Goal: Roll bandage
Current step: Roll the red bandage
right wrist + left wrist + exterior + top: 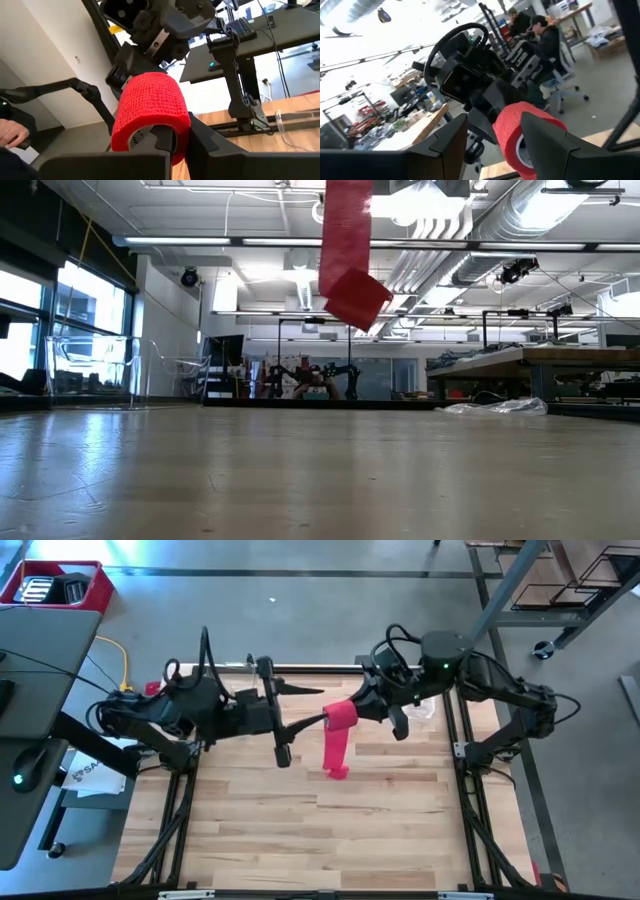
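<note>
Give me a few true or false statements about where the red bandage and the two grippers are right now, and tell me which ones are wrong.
1. The right gripper is shut on the bandage roll. True.
2. The bandage's loose tail lies flat on the wooden table. False: it hangs in the air above the table.
3. The left gripper is clamped shut on the roll. False: its fingers stand open beside it.
4. A crinkled clear plastic bag lies on the table. True.
5. Both arms are parked at the table's near edge. False: they meet over the far half of the table.
</note>
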Robot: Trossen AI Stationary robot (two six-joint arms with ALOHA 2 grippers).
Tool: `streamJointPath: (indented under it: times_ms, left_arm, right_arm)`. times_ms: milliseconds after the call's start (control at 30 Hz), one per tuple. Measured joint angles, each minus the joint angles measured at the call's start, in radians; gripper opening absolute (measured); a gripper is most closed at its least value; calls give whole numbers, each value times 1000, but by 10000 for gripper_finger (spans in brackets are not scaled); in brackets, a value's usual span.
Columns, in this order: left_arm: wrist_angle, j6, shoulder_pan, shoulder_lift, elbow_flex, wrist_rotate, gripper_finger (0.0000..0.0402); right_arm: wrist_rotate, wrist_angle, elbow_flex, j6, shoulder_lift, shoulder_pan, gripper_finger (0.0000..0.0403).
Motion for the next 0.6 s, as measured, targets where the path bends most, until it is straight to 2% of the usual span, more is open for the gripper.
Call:
streamJointPath:
  times_ms: [100,233,600]
  left_arm:
    - [-23,1,-18,1,0,-4,184]
    - [-28,-50,-47,1,0,-105,184]
    - [-100,-79,-77,0,-3,-118,184]
  right_arm:
    - [22,-12,0,-9,1,17,14]
    - [37,-15,0,-8,2,25,14]
    - [37,-25,1,0,0,34,14]
